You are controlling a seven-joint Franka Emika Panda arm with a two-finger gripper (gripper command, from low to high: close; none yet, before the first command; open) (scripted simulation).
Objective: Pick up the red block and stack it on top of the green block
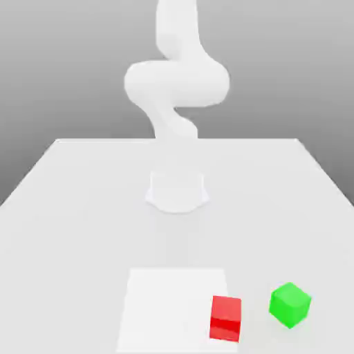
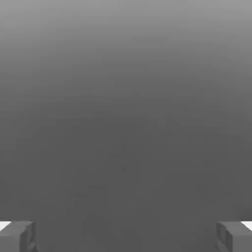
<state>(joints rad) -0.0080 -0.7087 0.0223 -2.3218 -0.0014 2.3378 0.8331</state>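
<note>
The gripper (image 2: 126,236) stands spread wide with nothing between its two grey fingers (image 2: 17,236), which sit at opposite lower corners of the hand view against a plain grey, graded backdrop. Neither fingertip touches anything.

The exterior view gives what the hand view lacks: the white arm (image 1: 176,83) rising in a bend from its round base (image 1: 177,192) near the middle of the white table (image 1: 69,207), and the blocks themselves. The arm is held high above the tabletop, well apart from both cubes.

One red block (image 1: 226,318) rests flat on the table close to the near edge, on the corner of a slightly brighter square patch (image 1: 169,304) of the surface. One green block (image 1: 290,304) sits just beside it toward the exterior view's right, turned at an angle so a corner faces the camera, nearer the table's near right corner. The two cubes are apart, a strip of bare table between them, and neither lies on the other.

Count: one arm, one gripper with two fingers, one red cube, one green cube.
</note>
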